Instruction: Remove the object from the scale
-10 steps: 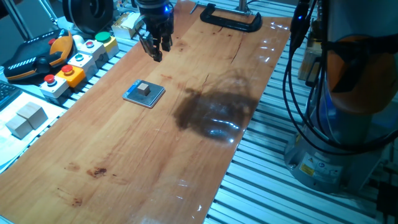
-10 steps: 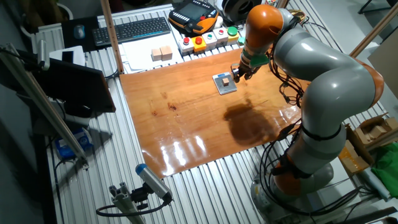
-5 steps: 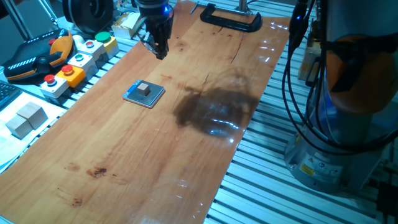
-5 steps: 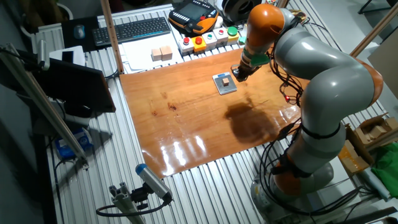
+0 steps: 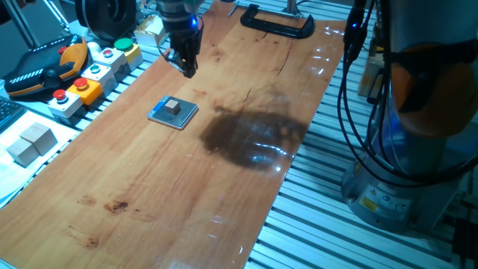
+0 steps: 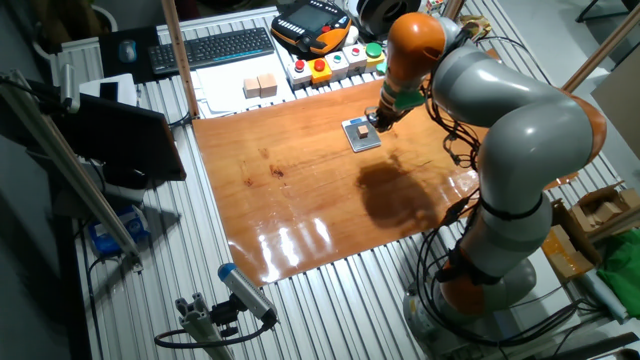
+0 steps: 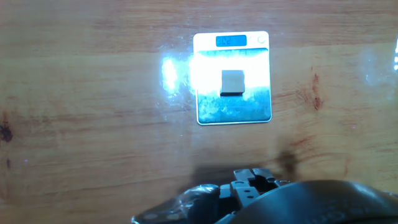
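Note:
The scale (image 5: pixel 173 113) is a small square plate with a blue-silver rim, lying on the wooden table. The object (image 5: pixel 172 106), a tiny grey-beige cube, sits in the middle of the plate. In the hand view the cube (image 7: pixel 232 82) rests on the scale (image 7: pixel 214 109) under a lit blue display. My gripper (image 5: pixel 184 66) hangs above the table just behind the scale, apart from it, fingers pointing down and open with nothing between them. From the other side the gripper (image 6: pixel 378 121) is close beside the cube (image 6: pixel 360 128) on the scale (image 6: pixel 366 141).
Button boxes (image 5: pixel 89 75) line the table's left edge, with two pale blocks (image 5: pixel 30 142) nearer the front. A black clamp (image 5: pixel 276 22) lies at the far end. An orange-black pendant (image 5: pixel 45 67) sits left. The arm's base (image 6: pixel 500 260) stands by the right edge.
The gripper has shifted a little left toward the scale and turned about its wrist. The arm's shadow on the wood slid left. Cube and scale have not moved.

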Robot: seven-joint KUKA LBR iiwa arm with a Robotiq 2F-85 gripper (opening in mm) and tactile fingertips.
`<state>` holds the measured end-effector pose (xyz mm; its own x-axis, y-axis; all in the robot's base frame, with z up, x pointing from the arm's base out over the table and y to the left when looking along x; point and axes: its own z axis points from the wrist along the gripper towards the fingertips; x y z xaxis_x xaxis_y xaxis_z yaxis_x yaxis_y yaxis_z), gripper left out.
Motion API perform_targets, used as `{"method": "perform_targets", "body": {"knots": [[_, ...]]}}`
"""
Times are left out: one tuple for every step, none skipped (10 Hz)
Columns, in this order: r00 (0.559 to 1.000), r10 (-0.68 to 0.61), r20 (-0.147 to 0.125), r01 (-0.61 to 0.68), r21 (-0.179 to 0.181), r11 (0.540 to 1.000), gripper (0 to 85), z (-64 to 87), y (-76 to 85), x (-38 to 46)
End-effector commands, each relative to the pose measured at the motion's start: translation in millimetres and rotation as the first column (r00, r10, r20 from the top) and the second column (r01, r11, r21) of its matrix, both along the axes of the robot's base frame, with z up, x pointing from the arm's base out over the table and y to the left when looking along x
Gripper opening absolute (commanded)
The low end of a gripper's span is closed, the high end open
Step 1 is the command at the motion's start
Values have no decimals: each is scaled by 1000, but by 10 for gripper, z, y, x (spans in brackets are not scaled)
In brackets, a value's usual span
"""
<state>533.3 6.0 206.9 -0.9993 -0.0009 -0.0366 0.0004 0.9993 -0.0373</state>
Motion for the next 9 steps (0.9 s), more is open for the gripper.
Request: {"method": "perform_targets", "body": {"knots": [[1000, 1, 1, -1, -7, 1000, 7, -28, 4, 8], [1000, 2, -4, -2, -7, 1000, 7, -57, 9, 24], [1000, 12, 8, -12, -24, 1000, 7, -81, 34, 32], [1000, -2, 27, 3, -33, 999, 7, -115, 57, 42], [999, -25, 24, 26, -19, 999, 7, -139, 69, 53], [999, -39, 21, 40, -17, 999, 7, -176, 89, 72], [999, -47, 17, 48, -14, 999, 7, -214, 114, 79], [999, -52, 17, 52, -12, 999, 7, -247, 151, 74], [998, -56, 19, 57, -10, 998, 7, -284, 171, 83]]}}
